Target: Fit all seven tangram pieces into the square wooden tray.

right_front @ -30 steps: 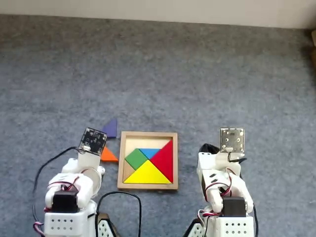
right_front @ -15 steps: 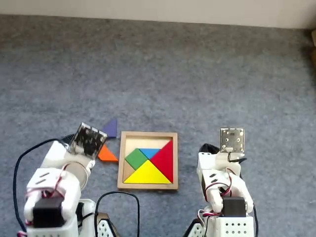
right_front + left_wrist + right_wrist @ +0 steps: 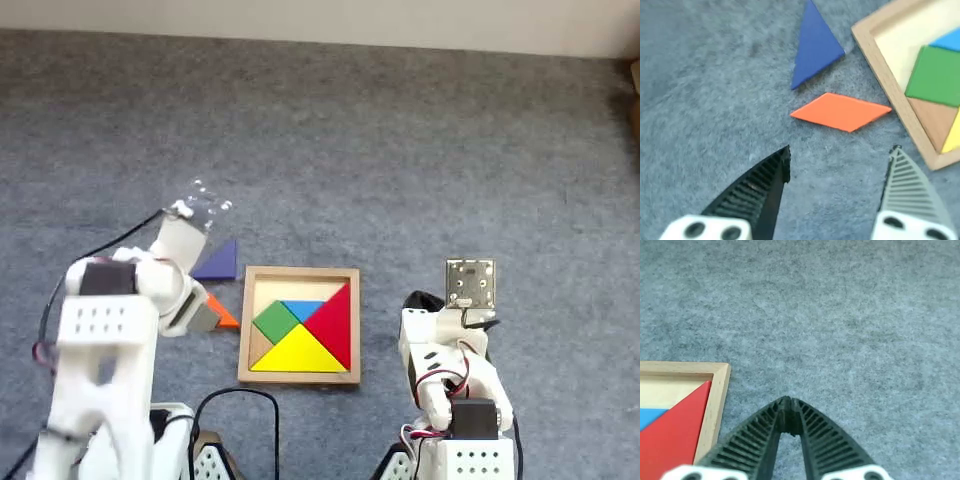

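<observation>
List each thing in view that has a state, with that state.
wooden tray: partly filled, some floor bare.
orange parallelogram: lying flat, outside the tray.
blue triangle: lying flat, outside the tray.
left claw: open, empty, near the orange parallelogram.
right claw: shut, empty.

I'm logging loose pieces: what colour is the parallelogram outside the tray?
The parallelogram is orange, clearest in the left wrist view.

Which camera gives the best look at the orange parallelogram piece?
The left wrist view: the orange parallelogram lies whole and unobstructed on the carpet beside the tray. In the high view the left arm covers most of it, leaving a corner. The right wrist view faces the tray's other side.
</observation>
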